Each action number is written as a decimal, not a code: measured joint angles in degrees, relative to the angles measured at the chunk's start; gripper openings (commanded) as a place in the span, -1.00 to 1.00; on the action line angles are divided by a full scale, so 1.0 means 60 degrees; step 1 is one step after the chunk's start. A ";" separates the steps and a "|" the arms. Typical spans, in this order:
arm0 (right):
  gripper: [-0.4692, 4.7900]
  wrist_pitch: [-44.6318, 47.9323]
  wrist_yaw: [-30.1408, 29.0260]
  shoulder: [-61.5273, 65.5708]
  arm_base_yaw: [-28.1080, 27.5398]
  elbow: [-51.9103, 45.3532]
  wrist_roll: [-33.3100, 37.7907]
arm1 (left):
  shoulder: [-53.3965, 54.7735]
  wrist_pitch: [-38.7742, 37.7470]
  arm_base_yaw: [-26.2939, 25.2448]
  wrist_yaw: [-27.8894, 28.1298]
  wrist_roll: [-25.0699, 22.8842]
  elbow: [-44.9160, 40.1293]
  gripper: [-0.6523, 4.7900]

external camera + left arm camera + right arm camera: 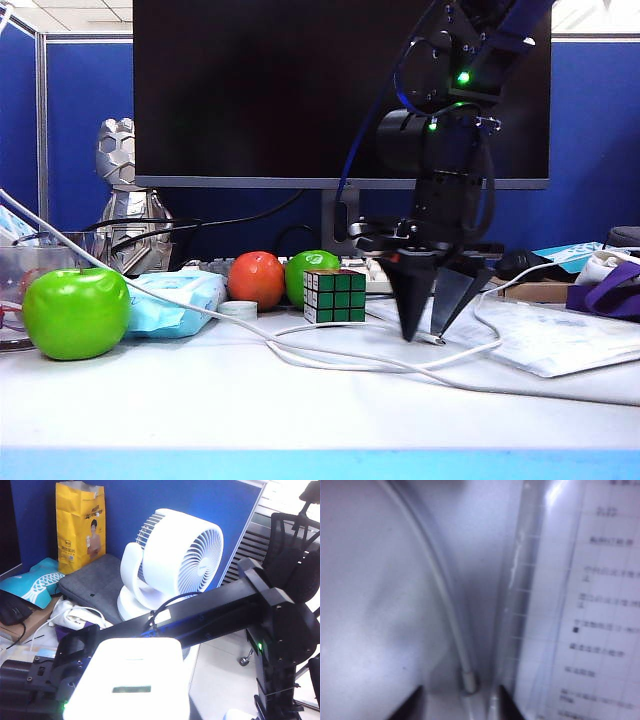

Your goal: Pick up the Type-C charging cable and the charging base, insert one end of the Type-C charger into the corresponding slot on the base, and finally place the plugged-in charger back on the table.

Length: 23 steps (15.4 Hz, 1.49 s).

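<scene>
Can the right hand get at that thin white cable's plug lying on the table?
Probably yes. The right hand is down at the table with its fingers either side of the Type-C charging cable plug; nothing sits between them.

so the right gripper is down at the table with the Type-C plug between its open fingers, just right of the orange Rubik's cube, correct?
Wrong only on colour: the Rubik's cube shows green faces in the exterior view. The rest holds: the right gripper is down at the table, fingers apart, with the Type-C charging cable plug between them, as the right wrist view shows.
</scene>
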<state>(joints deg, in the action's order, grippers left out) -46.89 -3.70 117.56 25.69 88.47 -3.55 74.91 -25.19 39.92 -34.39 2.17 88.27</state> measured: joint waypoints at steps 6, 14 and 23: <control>-0.82 -0.0015 0.0182 0.0066 -0.0004 0.0040 -0.0342 | 0.0000 0.0000 0.0000 0.0004 0.0000 0.0000 -0.78; -0.82 -0.1592 -0.1195 -0.0572 -0.0007 0.1249 -0.0572 | 0.0000 0.0000 0.0000 0.0000 0.0000 0.0000 -0.78; -0.82 -0.2699 -0.2382 -0.3228 -0.0044 0.5402 -0.0288 | -0.0455 0.0222 0.0000 0.0004 0.0004 -0.0004 -0.78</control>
<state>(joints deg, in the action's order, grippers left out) -63.09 -18.00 98.19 25.43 120.88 -5.28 72.18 -23.86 39.92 -34.37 2.20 88.25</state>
